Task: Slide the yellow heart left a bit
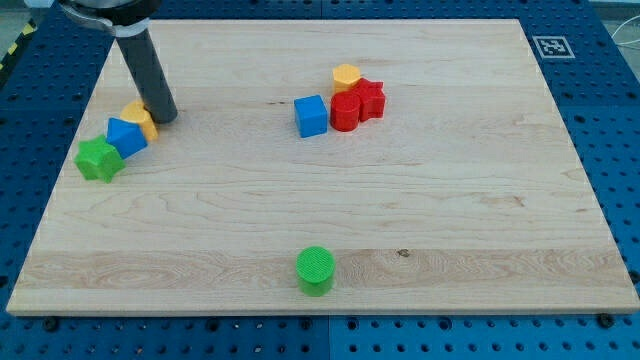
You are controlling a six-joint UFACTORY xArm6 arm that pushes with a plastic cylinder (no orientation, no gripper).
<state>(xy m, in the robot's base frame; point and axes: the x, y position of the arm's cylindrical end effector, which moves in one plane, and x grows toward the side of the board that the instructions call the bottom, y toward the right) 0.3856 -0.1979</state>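
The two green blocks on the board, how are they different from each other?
The green star lies at the view's left edge, touching the blue block in a row of three; the green cylinder stands alone near the view's bottom. The star has points; the cylinder is round with a flat top. My tip is close to the star's group, far from the cylinder. Both share the same green.
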